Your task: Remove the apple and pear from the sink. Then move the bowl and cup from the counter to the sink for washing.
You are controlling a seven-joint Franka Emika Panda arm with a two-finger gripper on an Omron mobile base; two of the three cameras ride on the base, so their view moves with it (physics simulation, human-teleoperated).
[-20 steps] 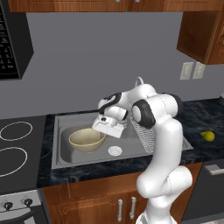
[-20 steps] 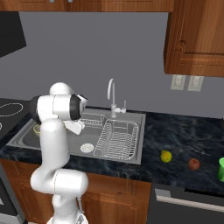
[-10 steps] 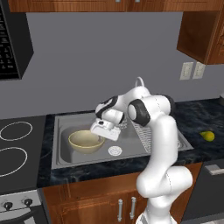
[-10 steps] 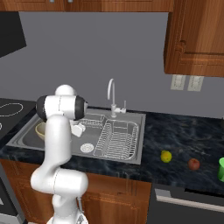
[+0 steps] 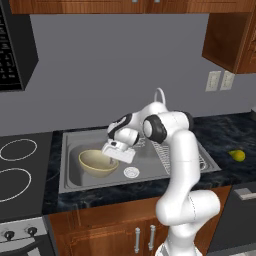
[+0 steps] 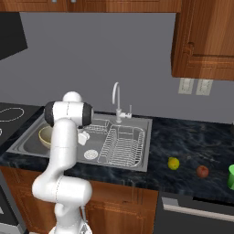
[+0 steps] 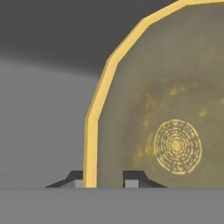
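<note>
The pale yellow-tan bowl hangs from my gripper over the left part of the grey sink. My gripper is at its right rim. In the hand view the fingertips stand on either side of the bowl's yellow rim. The pear, the apple and the green cup are on the dark counter to the right of the sink.
A curved chrome faucet rises behind the sink. A wire rack fills the right half, and the round drain lies beside the bowl. The black stovetop is to the left.
The arm has swung a little to the left over the sink. The jaws have stayed closed on the bowl's rim. The bowl has moved down towards the basin.
</note>
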